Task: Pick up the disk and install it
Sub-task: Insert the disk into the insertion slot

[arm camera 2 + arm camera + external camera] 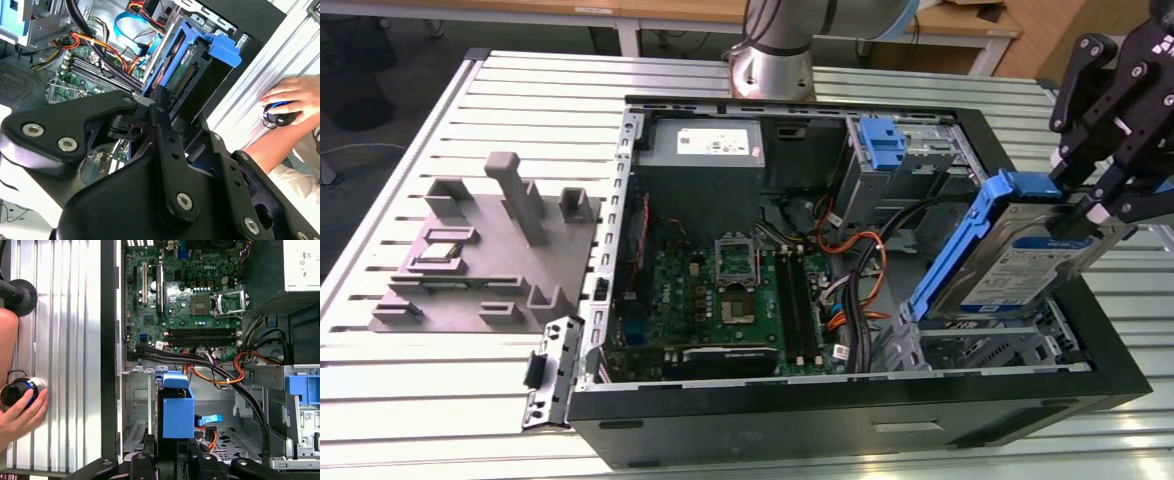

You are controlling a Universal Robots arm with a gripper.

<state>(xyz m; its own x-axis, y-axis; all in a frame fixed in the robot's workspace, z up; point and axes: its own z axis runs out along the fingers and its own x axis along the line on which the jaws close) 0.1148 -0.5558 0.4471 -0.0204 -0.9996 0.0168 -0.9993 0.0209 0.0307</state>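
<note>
My gripper (1091, 205) is shut on the disk (1014, 258), a silver drive with a white-and-blue label in a blue carrier. I hold it by its upper end, tilted steeply. Its lower end reaches into the metal drive bay (987, 345) at the front corner of the open computer case (854, 405), on the exterior view's right. In the second wrist view the disk (192, 75) stands out beyond my gripper (165, 110), connector edge showing. In the first wrist view the blue carrier (177, 407) sits just ahead of my gripper (170, 460), over the bay.
Inside the case lie the motherboard (720, 290), orange and black cables (861, 255), a grey power supply (707, 140) and another blue bracket (887, 140). A grey fixture (480, 250) stands on the table at the exterior view's left. A person's hand (290, 102) rests on a knob beside the case.
</note>
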